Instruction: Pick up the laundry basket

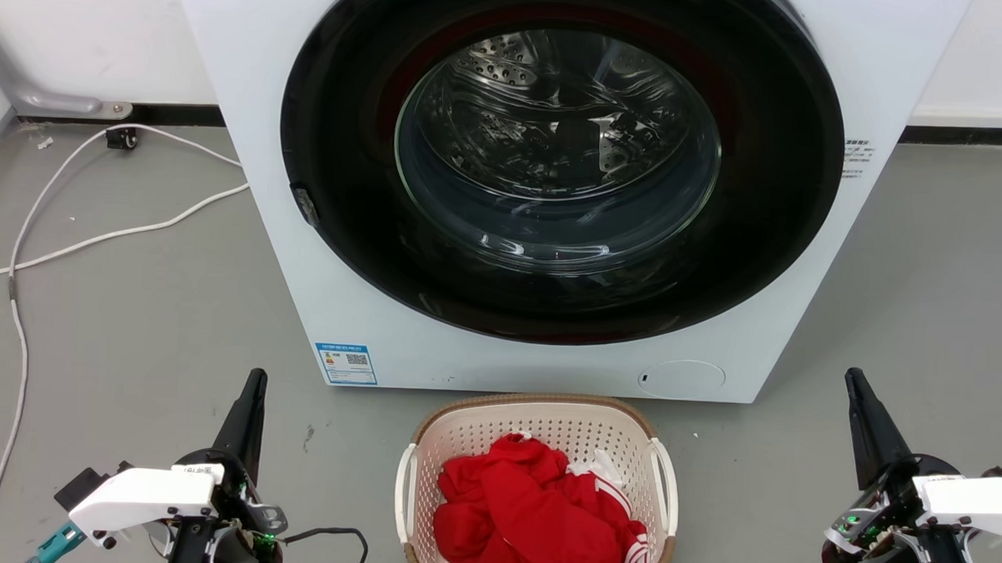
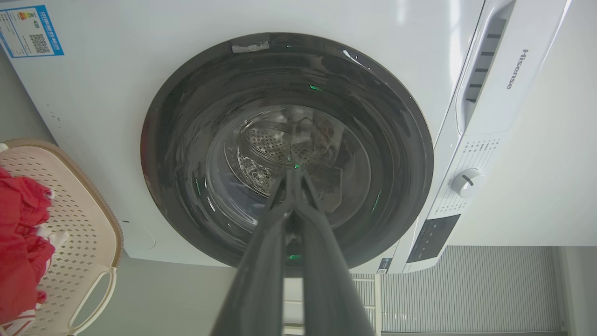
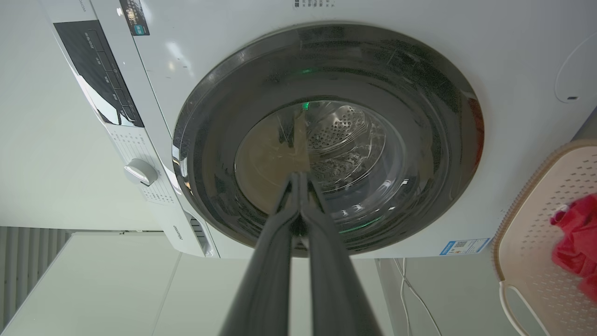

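Observation:
The cream laundry basket [image 1: 579, 426] with its brown rim and white side handles sits on the floor in front of the washer, holding red clothes [image 1: 535, 508]. Its wall also shows at the left edge of the left wrist view [image 2: 79, 219] and at the right edge of the right wrist view [image 3: 536, 233]. My left gripper [image 1: 256, 377] stands shut at the lower left, well to the left of the basket. My right gripper [image 1: 854, 377] stands shut at the lower right, well clear of the basket. Both grippers' tips meet with nothing between them [image 2: 294, 171] [image 3: 298, 175].
A white front-loading washer [image 1: 540, 358] with a closed dark round door [image 1: 555, 158] stands right behind the basket. White cables [image 1: 94, 234] trail across the grey floor on the left. Bare floor lies on both sides of the basket.

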